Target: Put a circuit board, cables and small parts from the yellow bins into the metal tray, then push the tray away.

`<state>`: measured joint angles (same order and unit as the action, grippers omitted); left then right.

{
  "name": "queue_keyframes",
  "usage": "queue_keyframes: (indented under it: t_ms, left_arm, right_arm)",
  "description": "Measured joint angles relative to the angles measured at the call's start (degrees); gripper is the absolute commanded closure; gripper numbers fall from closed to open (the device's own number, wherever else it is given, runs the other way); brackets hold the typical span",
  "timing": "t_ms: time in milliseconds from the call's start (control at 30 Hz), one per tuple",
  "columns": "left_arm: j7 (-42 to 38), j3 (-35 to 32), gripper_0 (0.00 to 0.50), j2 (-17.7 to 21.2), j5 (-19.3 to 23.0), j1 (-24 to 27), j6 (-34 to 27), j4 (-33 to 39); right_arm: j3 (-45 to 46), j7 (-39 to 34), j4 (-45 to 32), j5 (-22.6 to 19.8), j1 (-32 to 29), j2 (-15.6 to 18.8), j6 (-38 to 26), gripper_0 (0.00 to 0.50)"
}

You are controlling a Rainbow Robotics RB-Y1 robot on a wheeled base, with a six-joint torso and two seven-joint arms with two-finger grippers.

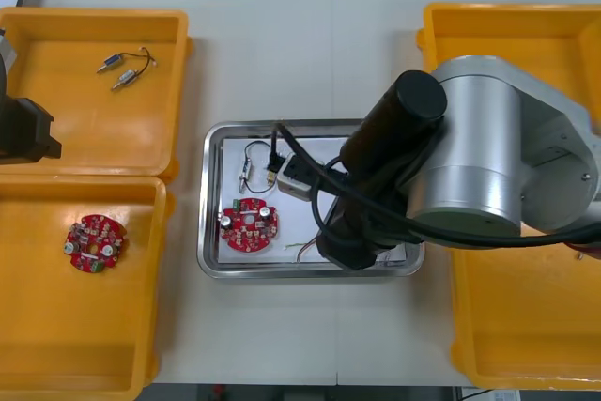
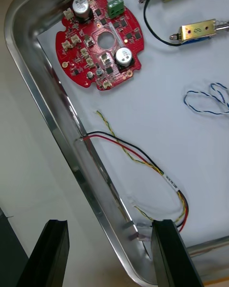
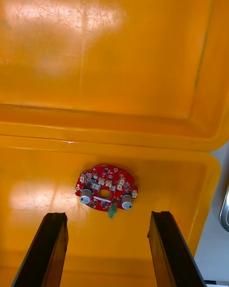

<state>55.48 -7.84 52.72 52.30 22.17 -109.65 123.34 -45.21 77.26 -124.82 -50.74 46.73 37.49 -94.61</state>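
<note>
The metal tray (image 1: 211, 199) lies mid-table, white inside. It holds a red circuit board (image 1: 249, 225) (image 2: 100, 41), two small metal parts (image 2: 198, 31), a blue and white cable (image 2: 207, 98) and a red, yellow and black cable (image 2: 143, 160). My right arm (image 1: 470, 157) reaches over the tray's near right part. Its gripper (image 2: 109, 253) is open and straddles the tray's rim (image 2: 52, 120): one finger (image 2: 169, 253) over the inside by the cable's end, the other over the table. My left gripper (image 3: 107, 249) hangs open above a second board (image 3: 106, 194) in the near left bin (image 1: 56, 345).
The far left yellow bin (image 1: 56, 152) holds two small metal parts (image 1: 122, 68) with dark wires. Two yellow bins (image 1: 526, 345) stand on the right, partly under my right arm. The left arm (image 1: 23, 129) sits at the table's left edge.
</note>
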Motion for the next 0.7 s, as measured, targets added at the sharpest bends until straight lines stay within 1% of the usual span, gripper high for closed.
queue_keyframes:
  t_ms: [333, 433, 533, 700]
  left_arm:
    - [0.0, 0.0, 0.000, 0.0, 0.0, 0.0, 0.0, 0.0]
    - [0.0, 0.0, 0.000, 0.0, 0.0, 0.0, 0.0, 0.0]
    - [0.0, 0.0, 0.000, 0.0, 0.0, 0.0, 0.0, 0.0]
    - [0.0, 0.0, 0.000, 0.0, 0.0, 0.0, 0.0, 0.0]
  right_arm:
    - [-9.0, 0.1, 3.1, 6.8, 3.8, -2.2, 1.7, 0.000]
    - [-12.3, 0.3, 3.7, 9.1, 5.0, -2.3, 2.8, 0.000]
    - [-15.5, 2.1, 3.8, 11.9, 5.9, -2.4, 4.0, 0.000]
    - [-19.5, 3.0, 3.9, 15.0, 6.4, -2.6, 5.3, 0.000]
